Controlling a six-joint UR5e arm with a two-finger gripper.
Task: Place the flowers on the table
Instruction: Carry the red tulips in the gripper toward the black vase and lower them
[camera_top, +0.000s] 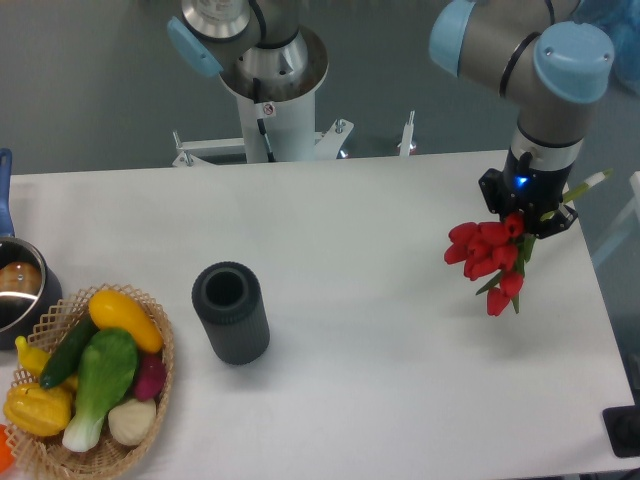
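The pincer (527, 222) hung over the right part of the table (380, 230), its fingers closed on the flowers (488, 256). It gripped the bunch near the stems, with the red heads drooping down and to the left below it and a pale green stem end sticking out up and to the right. The bunch looked clear of the tabletop. Well to the left of the pincer and lower lay a dark cylinder (231, 312). Farther left still sat a basket (150, 400) of vegetables and, above it, a pot (20, 290).
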